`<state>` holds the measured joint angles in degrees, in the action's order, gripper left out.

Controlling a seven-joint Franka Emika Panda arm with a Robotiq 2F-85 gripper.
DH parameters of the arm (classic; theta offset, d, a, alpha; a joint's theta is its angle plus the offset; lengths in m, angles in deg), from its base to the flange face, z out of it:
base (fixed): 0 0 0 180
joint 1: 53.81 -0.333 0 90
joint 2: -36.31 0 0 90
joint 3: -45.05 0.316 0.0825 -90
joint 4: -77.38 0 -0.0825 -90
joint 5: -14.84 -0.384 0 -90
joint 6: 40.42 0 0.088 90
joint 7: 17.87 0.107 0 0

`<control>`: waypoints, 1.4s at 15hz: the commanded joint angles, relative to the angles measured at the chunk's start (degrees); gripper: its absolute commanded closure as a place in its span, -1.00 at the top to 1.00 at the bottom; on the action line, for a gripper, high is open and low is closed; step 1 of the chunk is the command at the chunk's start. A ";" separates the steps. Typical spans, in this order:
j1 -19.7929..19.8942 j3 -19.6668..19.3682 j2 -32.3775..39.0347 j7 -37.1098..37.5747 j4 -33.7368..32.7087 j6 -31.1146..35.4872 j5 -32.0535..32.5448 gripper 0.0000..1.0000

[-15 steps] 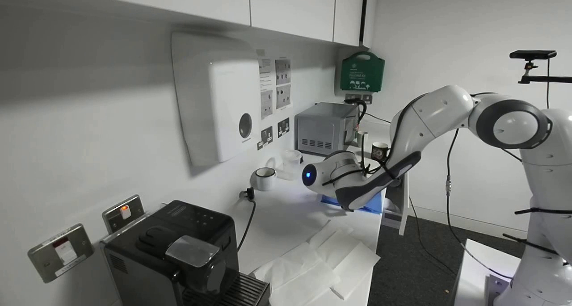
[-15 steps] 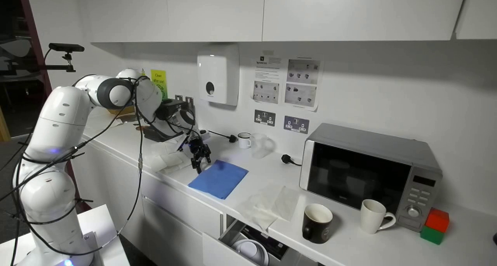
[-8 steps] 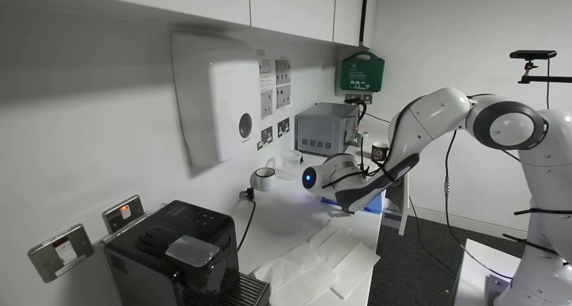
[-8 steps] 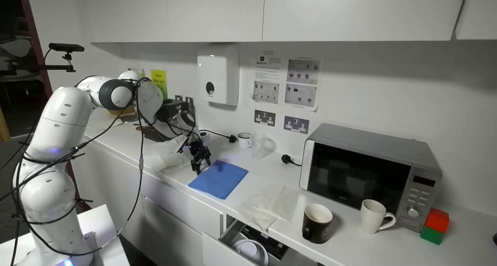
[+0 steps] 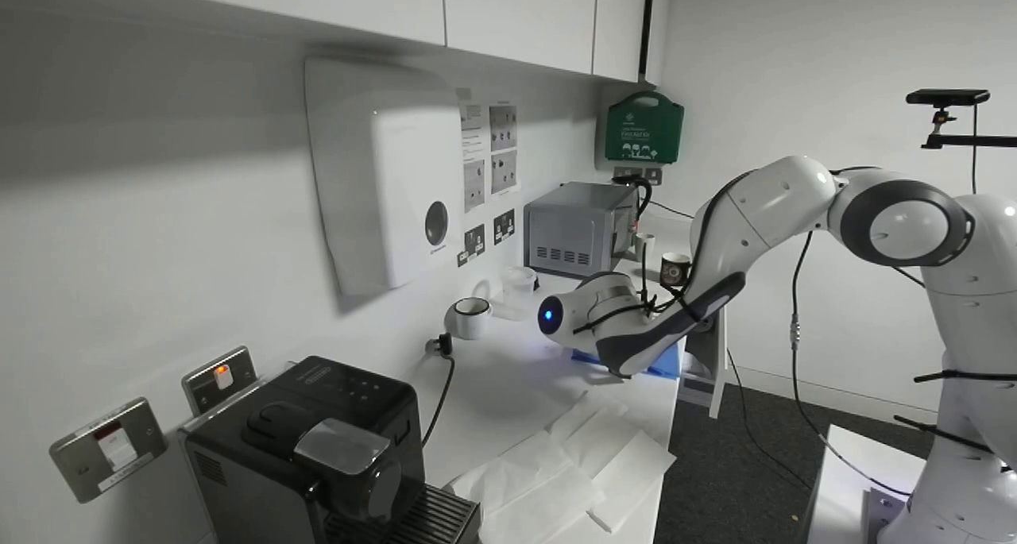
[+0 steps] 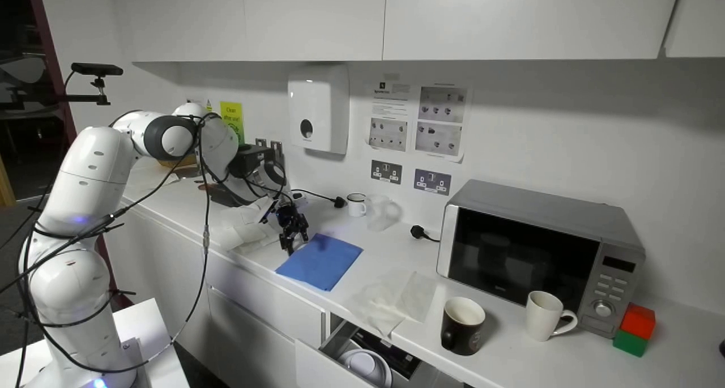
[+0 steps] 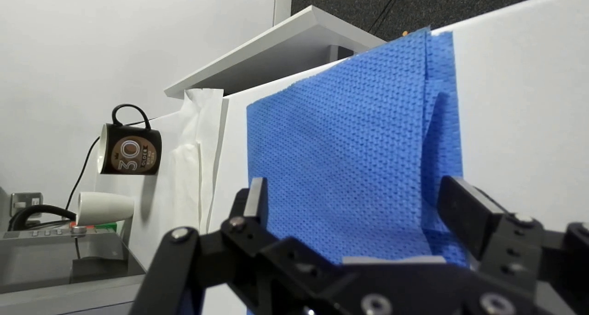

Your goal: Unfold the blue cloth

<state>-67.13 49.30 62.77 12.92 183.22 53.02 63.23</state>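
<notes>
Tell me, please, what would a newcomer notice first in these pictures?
Probably the blue cloth, vivid on the white counter, with the open gripper near its edge. The big white arm stretched over that counter likely comes next. Then, in an exterior view, a red block sits on a green block beside the microwave.

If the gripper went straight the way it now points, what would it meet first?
Most likely the blue cloth, lying on the white counter; how near it is, these pictures leave unclear.

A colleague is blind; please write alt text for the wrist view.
A folded blue cloth lies on a white counter, with the open gripper in the foreground. At left, seen sideways: white sheets, black mug, white mug, microwave.
</notes>
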 commanded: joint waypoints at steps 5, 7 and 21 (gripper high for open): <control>0.82 -0.69 -0.98 -0.49 0.61 -0.38 -1.24 1.00; 0.94 -0.73 -1.49 -0.60 0.95 -0.25 -1.69 1.00; 1.35 -0.92 -5.94 -0.51 4.10 -1.08 -2.72 1.00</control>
<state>-66.57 48.41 60.93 12.93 184.40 52.59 61.33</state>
